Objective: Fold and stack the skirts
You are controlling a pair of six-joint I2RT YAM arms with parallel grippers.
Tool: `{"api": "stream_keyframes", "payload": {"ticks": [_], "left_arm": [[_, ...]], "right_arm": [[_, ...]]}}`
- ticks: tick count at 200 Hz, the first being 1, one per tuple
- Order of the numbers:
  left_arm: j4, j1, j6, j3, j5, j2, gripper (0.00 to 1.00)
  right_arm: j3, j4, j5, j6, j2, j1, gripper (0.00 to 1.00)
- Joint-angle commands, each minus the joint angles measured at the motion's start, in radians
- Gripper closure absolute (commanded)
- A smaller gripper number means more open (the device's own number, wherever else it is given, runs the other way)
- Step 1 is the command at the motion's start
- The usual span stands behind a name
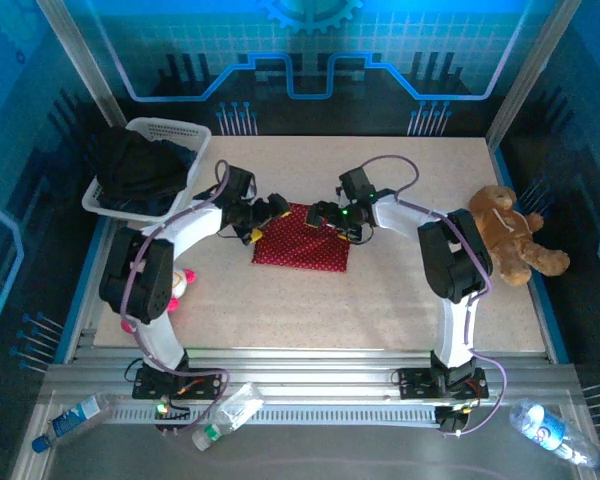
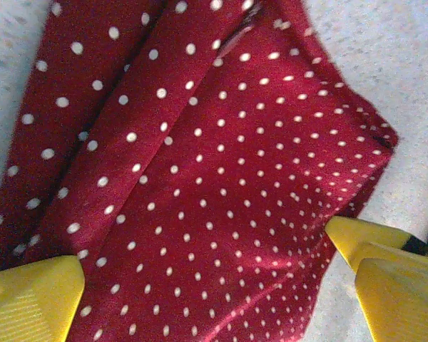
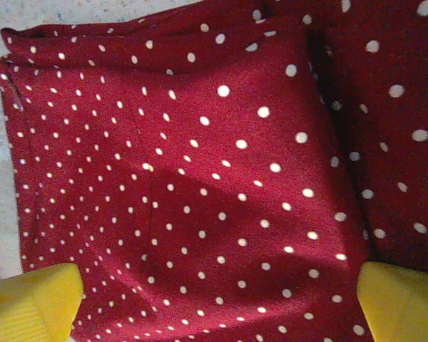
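A red skirt with small white dots [image 1: 302, 240] lies folded flat in the middle of the table. My left gripper [image 1: 263, 219] hovers over its left edge, open, yellow fingertips [image 2: 36, 296] spread wide above the cloth [image 2: 221, 178]. My right gripper [image 1: 332, 217] sits over the far right corner, also open, nothing between its fingers [image 3: 399, 299]; the red dotted cloth [image 3: 200, 185] lies loose below them. Dark skirts [image 1: 140, 170] are piled in the white basket [image 1: 185, 131] at the back left.
A brown teddy bear [image 1: 510, 235] lies at the right edge of the table. A small pink-and-white plush toy [image 1: 183, 284] rests by the left arm. Plastic bottles [image 1: 225, 415] lie on the metal frame in front.
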Motion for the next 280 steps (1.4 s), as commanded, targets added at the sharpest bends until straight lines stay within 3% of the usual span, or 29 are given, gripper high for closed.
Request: {"api": "stream_keyframes", "payload": {"ticks": [1, 45, 135, 175, 219, 245, 280], "left_arm": [[-0.082, 0.007, 0.032, 0.029, -0.054, -0.091, 0.01], [0.018, 0.009, -0.066, -0.082, -0.089, -0.181, 0.01], [0.055, 0.073, -0.101, -0.169, -0.117, -0.251, 0.01], [0.062, 0.083, -0.109, -0.187, -0.118, -0.251, 0.01], [0.057, 0.098, -0.107, -0.189, -0.12, -0.248, 0.01], [0.056, 0.103, -0.108, -0.18, -0.12, -0.236, 0.01], [0.051, 0.103, -0.112, -0.153, -0.112, -0.215, 0.01]], "right_arm": [[0.067, -0.179, 0.151, -0.056, -0.047, 0.055, 0.0], [0.173, -0.281, 0.364, -0.096, -0.028, 0.171, 0.0], [0.54, -0.525, 0.366, -0.239, 0.287, 0.284, 0.0], [0.662, -0.705, 0.46, -0.323, 0.425, 0.292, 0.0], [0.502, -0.709, 0.493, -0.415, 0.355, 0.174, 0.0], [0.434, -0.699, 0.495, -0.518, 0.297, 0.037, 0.0], [0.465, -0.71, 0.423, -0.723, 0.318, -0.168, 0.0]]}}
